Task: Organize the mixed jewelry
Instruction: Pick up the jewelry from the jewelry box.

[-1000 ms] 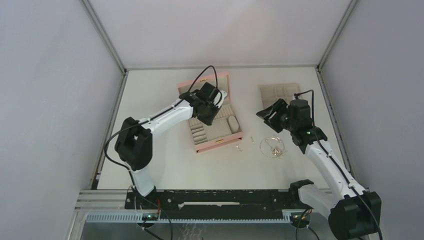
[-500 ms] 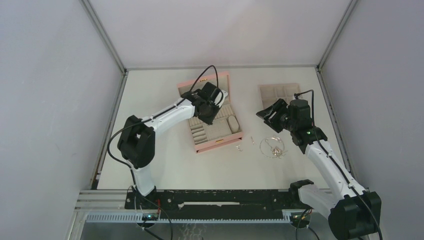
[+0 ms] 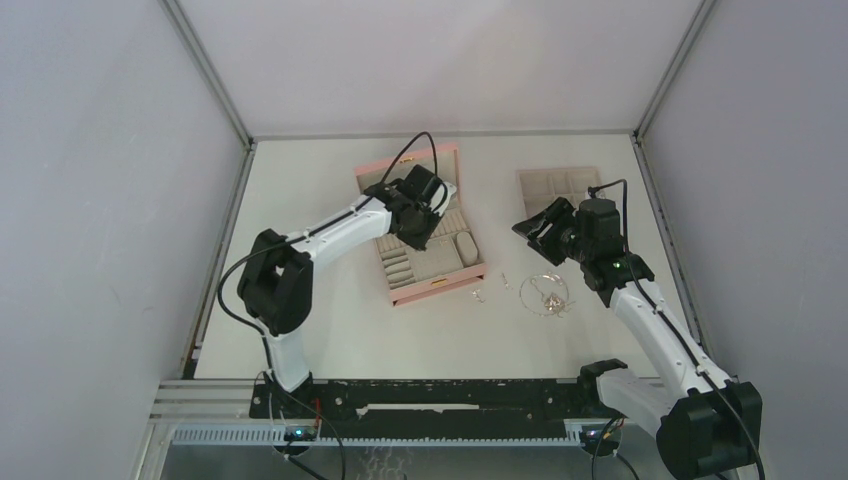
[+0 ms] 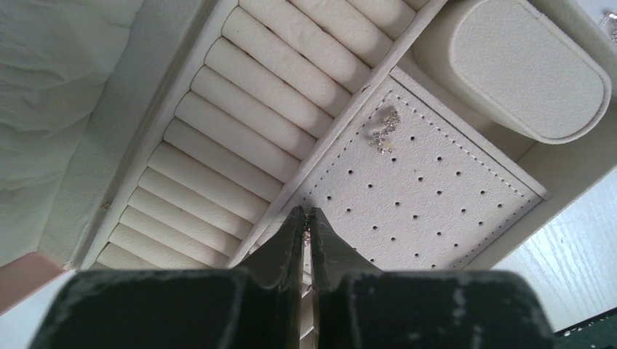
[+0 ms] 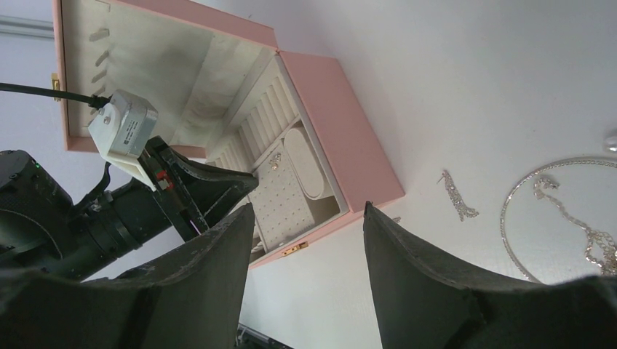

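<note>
The pink box [image 3: 440, 285] lies open at the table's middle. My left gripper [image 3: 413, 238] hangs low over its beige lining, shut on a tiny silver piece [image 4: 307, 218] at the edge of the perforated pad [image 4: 436, 182]. One small sparkly earring [image 4: 384, 131] lies on that pad. On the table right of the box lie the looped chain necklace [image 3: 545, 293] and small silver bits [image 3: 478, 294]. My right gripper [image 3: 530, 225] is open and empty, above the table between box and necklace. Its view shows the necklace [image 5: 567, 211] and a drop earring [image 5: 457, 196].
A flat beige compartment tray [image 3: 560, 185] lies at the back right, behind my right gripper. Inside the box are ring rolls [image 4: 247, 138] and an oval cushion [image 4: 524, 73]. The box's raised lid [image 5: 145, 58] stands behind my left gripper.
My left arm's elbow has shifted slightly while its gripper has closed over the box's lining. My right arm has not moved.
</note>
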Tool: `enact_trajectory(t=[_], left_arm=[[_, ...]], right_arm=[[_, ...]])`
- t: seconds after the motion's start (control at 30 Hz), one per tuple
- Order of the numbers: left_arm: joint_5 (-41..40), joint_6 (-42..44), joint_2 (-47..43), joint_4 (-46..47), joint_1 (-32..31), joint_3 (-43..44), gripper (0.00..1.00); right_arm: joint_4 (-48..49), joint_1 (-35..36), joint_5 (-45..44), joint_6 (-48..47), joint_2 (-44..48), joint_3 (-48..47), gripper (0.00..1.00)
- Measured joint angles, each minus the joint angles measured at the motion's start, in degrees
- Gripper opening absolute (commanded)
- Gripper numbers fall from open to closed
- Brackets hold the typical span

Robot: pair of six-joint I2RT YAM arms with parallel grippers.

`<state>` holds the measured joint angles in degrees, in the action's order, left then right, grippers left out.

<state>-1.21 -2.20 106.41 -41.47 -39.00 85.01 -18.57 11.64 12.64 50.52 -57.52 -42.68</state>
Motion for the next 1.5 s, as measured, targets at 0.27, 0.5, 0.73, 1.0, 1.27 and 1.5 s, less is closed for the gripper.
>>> enact_trajectory(t=[0.27,0.5,0.73,1.0,1.27,1.5], left_arm=[[0.48,-0.46,0.44,-1.14,0.00,1.53,0.00],[6.23,-0.98,0.42,-2.38,0.48,3.93,0.00],[17.14,-3.17,0.42,-2.82,2.93,3.93,0.00],[27.30,-10.10,-1.38,2.71,6.84,-0.52,0.00],[29.81,-15.63,-3.26,9.40,7.61,-5.18,0.00],[30.03,-18.95,-7.98,10.54,7.69,-6.49,0.00]], right_arm=[[0.00,0.00,-0.02,0.15,0.00,0.00,0.65],[0.00,-0.02,-0.02,0.15,0.00,0.00,0.65],[-0.04,-0.04,0.00,0.15,0.02,0.00,0.65],[-0.22,-0.04,0.00,0.13,0.50,0.00,0.65],[-0.55,-0.04,0.24,0.13,0.83,0.00,0.65],[2.05,0.50,4.00,-1.49,0.83,0.02,0.54]])
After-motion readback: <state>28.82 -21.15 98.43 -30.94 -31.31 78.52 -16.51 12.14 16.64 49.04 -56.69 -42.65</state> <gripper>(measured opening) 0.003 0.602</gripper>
